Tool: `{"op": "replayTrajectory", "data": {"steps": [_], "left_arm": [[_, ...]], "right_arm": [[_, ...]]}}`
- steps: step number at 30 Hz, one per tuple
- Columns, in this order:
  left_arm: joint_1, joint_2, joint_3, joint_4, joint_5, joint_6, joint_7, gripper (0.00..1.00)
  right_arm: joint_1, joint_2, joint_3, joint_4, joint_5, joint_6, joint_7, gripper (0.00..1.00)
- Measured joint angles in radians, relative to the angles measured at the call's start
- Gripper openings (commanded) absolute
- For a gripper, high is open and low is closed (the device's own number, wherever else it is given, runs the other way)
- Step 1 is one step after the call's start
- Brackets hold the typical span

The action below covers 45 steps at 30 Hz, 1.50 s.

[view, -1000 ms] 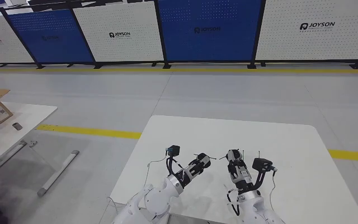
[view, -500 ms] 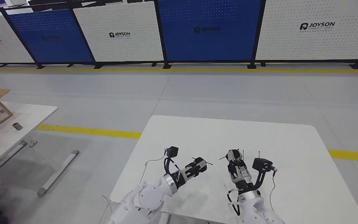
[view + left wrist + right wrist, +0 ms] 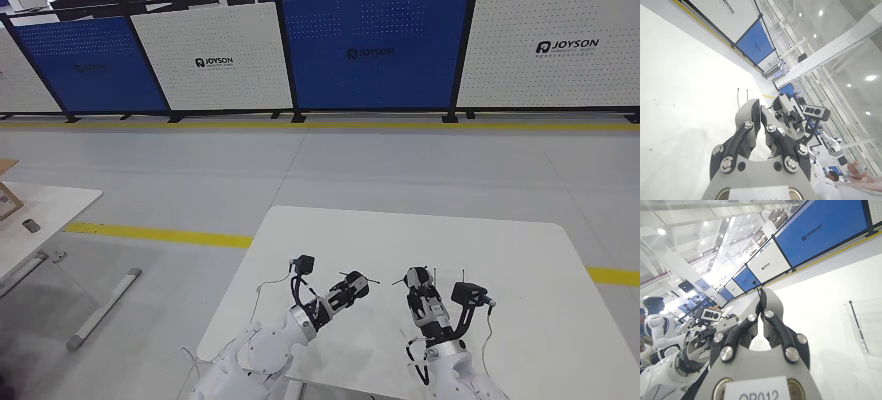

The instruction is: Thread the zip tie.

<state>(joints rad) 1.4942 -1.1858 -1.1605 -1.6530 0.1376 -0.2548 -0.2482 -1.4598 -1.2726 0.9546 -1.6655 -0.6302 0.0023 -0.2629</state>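
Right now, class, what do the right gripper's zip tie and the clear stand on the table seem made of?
Zip tie: thin, black and matte, likely nylon plastic. Stand: clear and glossy, probably acrylic; the white table shows through it.

Zip tie [image 3: 755, 285]: past its head, the strap showed briefly before running in between the right tool's [image 3: 761, 292] closed pads.

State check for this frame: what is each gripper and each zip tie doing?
left gripper: shut on left zip tie
left zip tie: clamped crosswise, both ends sticking out
right gripper: shut on right zip tie
right zip tie: clamped, head poking past fingertips, unthreaded
spare zip tie: resting in clear holder, ungripped
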Motion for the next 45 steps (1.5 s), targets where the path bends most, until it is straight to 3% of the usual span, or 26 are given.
{"op": "replayTrajectory", "data": {"steps": [8, 32, 37, 45], "left_arm": [[0.000, 0.000, 0.000, 0.000, 0.000, 0.000, 0.000, 0.00], [-0.005, -0.003, 0.017, -0.001, 0.009, 0.023, 0.023, 0.00], [-0.005, -0.003, 0.017, -0.001, 0.009, 0.023, 0.023, 0.00], [-0.005, -0.003, 0.017, -0.001, 0.009, 0.023, 0.023, 0.00]], "right_arm": [[-0.002, -0.012, -0.016, 0.009, 0.008, -0.035, -0.006, 0.00], [-0.002, -0.012, -0.012, 0.009, 0.002, -0.031, -0.011, 0.00], [0.018, -0.023, -0.009, 0.046, -0.019, -0.016, -0.060, 0.00], [0.047, -0.033, -0.034, 0.079, -0.018, -0.023, -0.010, 0.00]]}}
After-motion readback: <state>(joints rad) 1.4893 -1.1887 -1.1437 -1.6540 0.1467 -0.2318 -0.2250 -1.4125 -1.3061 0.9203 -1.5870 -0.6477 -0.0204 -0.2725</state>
